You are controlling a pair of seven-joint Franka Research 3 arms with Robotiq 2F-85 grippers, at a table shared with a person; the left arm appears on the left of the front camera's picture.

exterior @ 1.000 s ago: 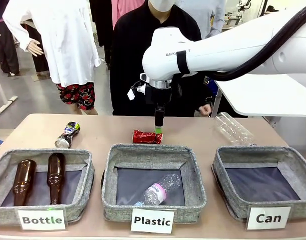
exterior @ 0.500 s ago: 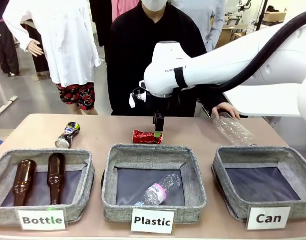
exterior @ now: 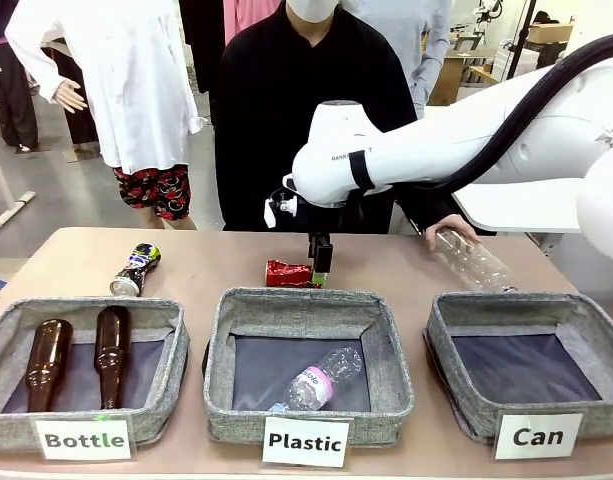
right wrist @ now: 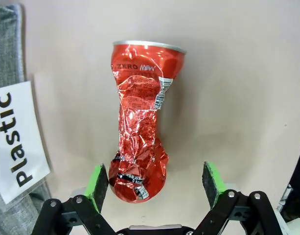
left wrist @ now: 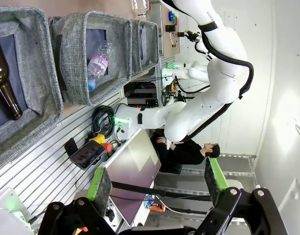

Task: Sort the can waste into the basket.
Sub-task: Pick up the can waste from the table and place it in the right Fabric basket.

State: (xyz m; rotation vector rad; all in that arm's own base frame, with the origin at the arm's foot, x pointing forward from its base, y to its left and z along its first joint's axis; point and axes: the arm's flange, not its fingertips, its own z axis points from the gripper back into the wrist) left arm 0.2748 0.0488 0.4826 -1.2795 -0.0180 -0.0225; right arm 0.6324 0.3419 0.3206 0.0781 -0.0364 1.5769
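The right end effector (right wrist: 154, 182) is held wide open and nothing is gripped yet. One end of the crushed red can (right wrist: 140, 122) is seen right between its two green pads (right wrist: 97, 180), and the rest of the can is stretched out ahead of them on the bench (right wrist: 238, 73). Since a second ago this end effector has been brought down lower, so its tips are now level with the can, where before they were hung just above it. This is judged to mean that the can is ready to be squeezed and picked up. Just beside the end effector, toward the robot, the basket marked "Plastic" (exterior: 306, 308) is found, and that is the wrong one. The basket marked "Can" (exterior: 516, 308) is farther off to the end effector's right side and nothing is seen in it, so the can will have to be carried across. A clear plastic bottle (exterior: 471, 260) is lying just past that basket, and a person's hand (exterior: 454, 230) has been laid on its end in the last second. The dark can (exterior: 136, 268) is left lying well away to the left side. The left end effector (left wrist: 157, 181) is also held wide open with nothing in it, well away from the cans.
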